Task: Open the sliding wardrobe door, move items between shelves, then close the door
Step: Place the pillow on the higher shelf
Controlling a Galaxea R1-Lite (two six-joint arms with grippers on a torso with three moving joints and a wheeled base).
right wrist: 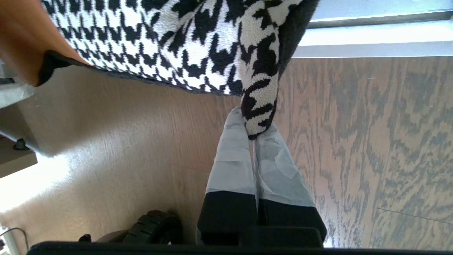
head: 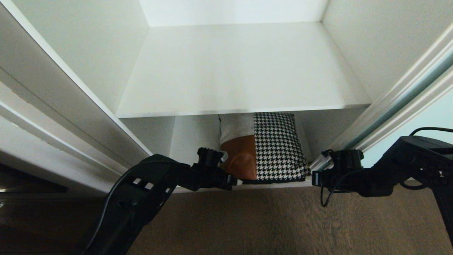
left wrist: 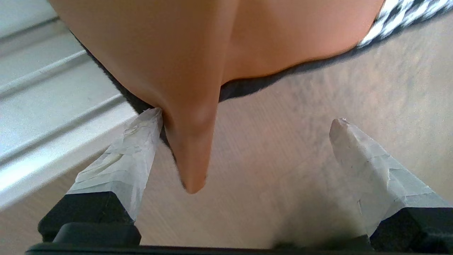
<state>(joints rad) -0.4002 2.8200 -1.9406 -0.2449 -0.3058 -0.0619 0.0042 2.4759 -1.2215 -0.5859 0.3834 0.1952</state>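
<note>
The houndstooth cushion (head: 277, 147) with its tan-orange patch (left wrist: 184, 53) stands in the lower compartment, under the white upper shelf (head: 240, 67), with its near edge at the wardrobe's front. My right gripper (right wrist: 252, 122) is shut on the cushion's houndstooth corner (right wrist: 260, 106); in the head view it (head: 313, 177) sits at the cushion's right. At the cushion's left my left gripper (head: 231, 175) is open. The tan corner (left wrist: 191, 166) pokes between its jaws and touches one taped finger (left wrist: 138, 148). The sliding wardrobe door (head: 439, 117) is slid aside on the left.
The white wardrobe side panel (head: 81, 60) and floor track rails (left wrist: 53, 106) lie to the left. Wood-grain floor (head: 265, 223) spreads in front of the wardrobe. A black wheel of my base (right wrist: 155, 226) shows below the right gripper.
</note>
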